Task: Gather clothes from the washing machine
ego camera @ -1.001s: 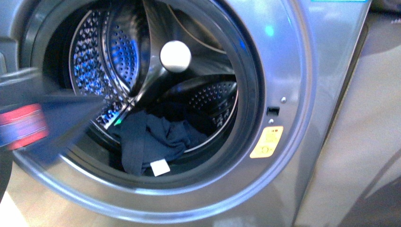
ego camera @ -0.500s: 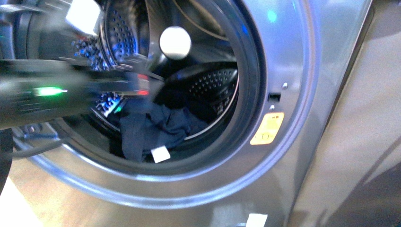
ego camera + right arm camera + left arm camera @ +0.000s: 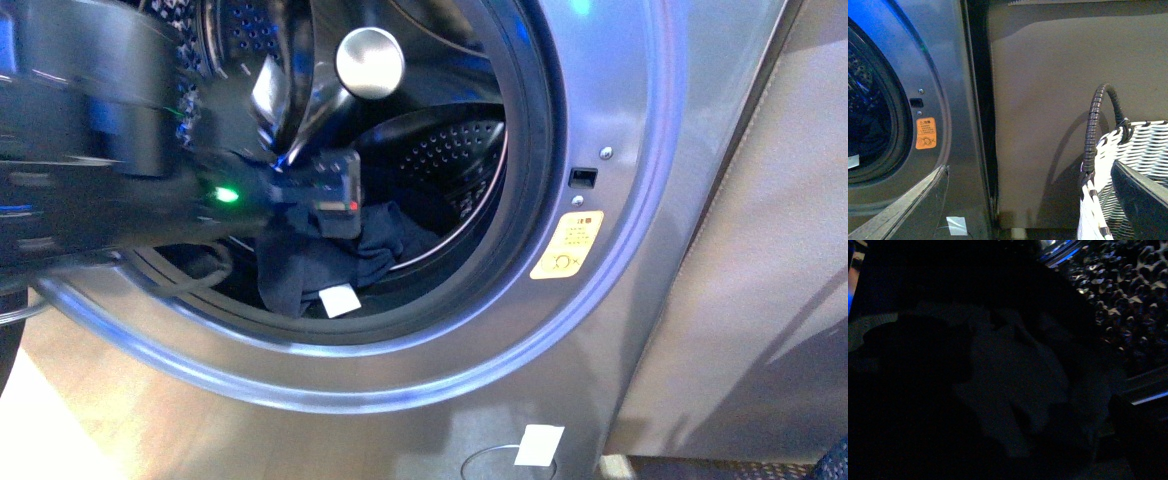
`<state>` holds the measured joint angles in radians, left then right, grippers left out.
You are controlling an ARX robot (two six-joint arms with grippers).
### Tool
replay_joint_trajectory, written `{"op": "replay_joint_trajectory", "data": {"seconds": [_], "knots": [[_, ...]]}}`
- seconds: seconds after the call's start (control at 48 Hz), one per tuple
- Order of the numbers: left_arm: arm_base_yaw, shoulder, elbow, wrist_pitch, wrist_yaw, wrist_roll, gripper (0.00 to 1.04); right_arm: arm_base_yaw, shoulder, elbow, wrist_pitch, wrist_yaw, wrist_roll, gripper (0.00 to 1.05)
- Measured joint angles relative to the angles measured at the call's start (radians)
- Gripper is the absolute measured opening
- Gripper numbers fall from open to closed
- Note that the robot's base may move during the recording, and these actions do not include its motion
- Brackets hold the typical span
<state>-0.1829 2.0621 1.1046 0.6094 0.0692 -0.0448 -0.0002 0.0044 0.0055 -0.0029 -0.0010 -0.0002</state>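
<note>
The left gripper (image 3: 336,192), a black and blurred block with a small red light, was inside the round opening of the grey metallic front-loading washing machine (image 3: 640,150). It was just above the dark navy fabric garment (image 3: 305,270). Whether it touched the cloth, and whether its jaws were apart or closed, I cannot tell (the front view is smeared there, and the left wrist view is dark). The left arm (image 3: 90,190), with a green light (image 3: 227,194) on it, crossed the left side of the black-rimmed porthole.

The garment lay crumpled in the lower part of the perforated steel drum (image 3: 455,150), and its small white tag (image 3: 340,300) was at the front edge, near the rim. A yellow-orange sticker (image 3: 567,245) was on the machine's front, to the right of the porthole.

The right gripper (image 3: 1028,167) was outside the machine, with its fingers (image 3: 898,212) wide apart and nothing between them. It faced a grey flat panel (image 3: 1048,115) beside the machine. A woven white basket (image 3: 1143,145) with a black handle (image 3: 1094,125) was near one finger.
</note>
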Motion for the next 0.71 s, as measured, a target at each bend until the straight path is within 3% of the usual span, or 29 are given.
{"op": "replay_joint_trajectory", "data": {"seconds": [0.438,0.709], "knots": [[0.029,0.133,0.215,-0.159,-0.097,0.009,0.98,0.000,0.000,0.000,0.000,0.000,0.000,0.97],[0.000,0.136,0.246,-0.311,0.010,-0.063,0.98,0.000,0.000,0.000,0.000,0.000,0.000,0.97]]}}
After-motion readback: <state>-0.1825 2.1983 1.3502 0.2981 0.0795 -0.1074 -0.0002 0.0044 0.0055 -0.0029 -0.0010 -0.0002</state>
